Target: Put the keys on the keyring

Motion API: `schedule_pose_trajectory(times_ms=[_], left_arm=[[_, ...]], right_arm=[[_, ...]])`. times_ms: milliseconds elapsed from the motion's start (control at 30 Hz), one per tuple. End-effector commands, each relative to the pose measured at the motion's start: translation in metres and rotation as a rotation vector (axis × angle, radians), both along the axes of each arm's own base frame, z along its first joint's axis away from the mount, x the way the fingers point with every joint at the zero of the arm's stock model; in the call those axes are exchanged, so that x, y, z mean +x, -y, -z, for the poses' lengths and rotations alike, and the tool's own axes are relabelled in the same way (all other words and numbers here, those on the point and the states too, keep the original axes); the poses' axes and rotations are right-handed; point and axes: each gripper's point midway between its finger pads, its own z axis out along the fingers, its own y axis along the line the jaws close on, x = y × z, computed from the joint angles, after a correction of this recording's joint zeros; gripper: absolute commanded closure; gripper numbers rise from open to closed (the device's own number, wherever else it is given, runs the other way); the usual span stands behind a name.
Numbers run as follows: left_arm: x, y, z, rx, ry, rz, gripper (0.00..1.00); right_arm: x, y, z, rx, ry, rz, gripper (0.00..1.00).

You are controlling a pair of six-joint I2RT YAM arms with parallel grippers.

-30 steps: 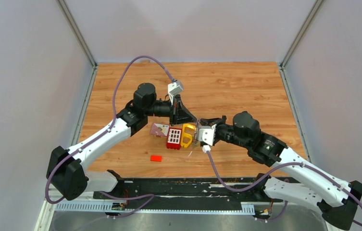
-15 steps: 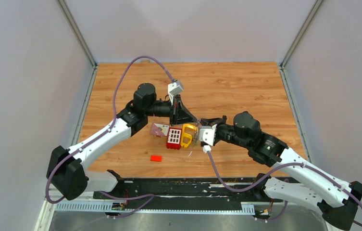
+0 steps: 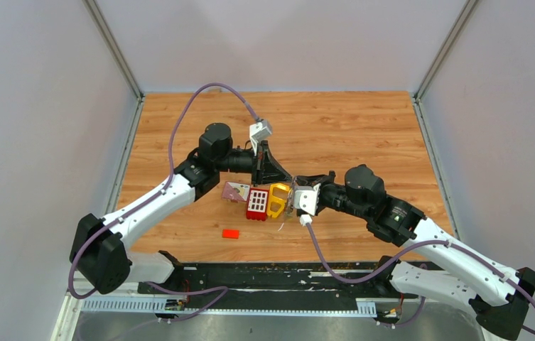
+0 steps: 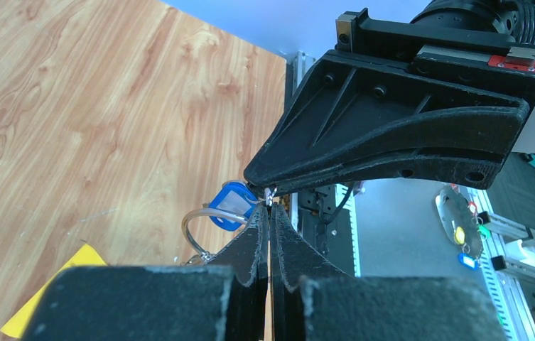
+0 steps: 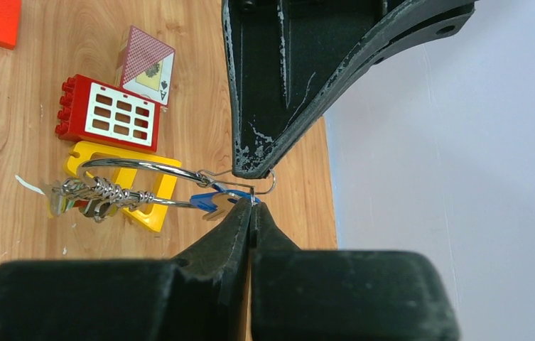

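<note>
The keyring (image 5: pixel 131 165) is a thin silver wire loop held above the table, with a bunch of small chain links (image 5: pixel 97 192) at its left end. A blue-headed key (image 5: pixel 209 201) lies against the ring's wire end; its blue head (image 4: pixel 231 205) also shows in the left wrist view, beside the ring (image 4: pixel 192 231). My right gripper (image 5: pixel 251 206) is shut, pinching the thin wire end of the keyring. My left gripper (image 4: pixel 269 207) is shut too, nipping the same wire from the opposite side. The two sets of tips meet almost point to point (image 3: pixel 291 194).
Under the ring lie a yellow triangular frame (image 3: pixel 276 199), a red block with a white grid (image 3: pixel 256 204) and a playing card (image 3: pixel 235 191). A small red block (image 3: pixel 231 233) sits nearer the front edge. Grey walls enclose the wooden table (image 3: pixel 364 128).
</note>
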Motion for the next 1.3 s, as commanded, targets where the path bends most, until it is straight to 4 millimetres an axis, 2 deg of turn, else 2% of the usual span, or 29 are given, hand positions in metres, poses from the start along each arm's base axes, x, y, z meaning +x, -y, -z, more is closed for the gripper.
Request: schedule_pose_trajectory(times_ms=[0, 1267], left_arm=[[-0.0047, 0.0052, -0.0064, -0.027, 0.016, 0.031, 1.00], [-0.0072, 0.0071, 0.0011, -0.011, 0.013, 0.044, 1.00]], right_arm=[[-0.0036, -0.0058, -0.0258, 0.073, 0.036, -0.021, 1.00], [-0.0031, -0.0007, -0.0326, 0.082, 0.065, -0.005, 1.00]])
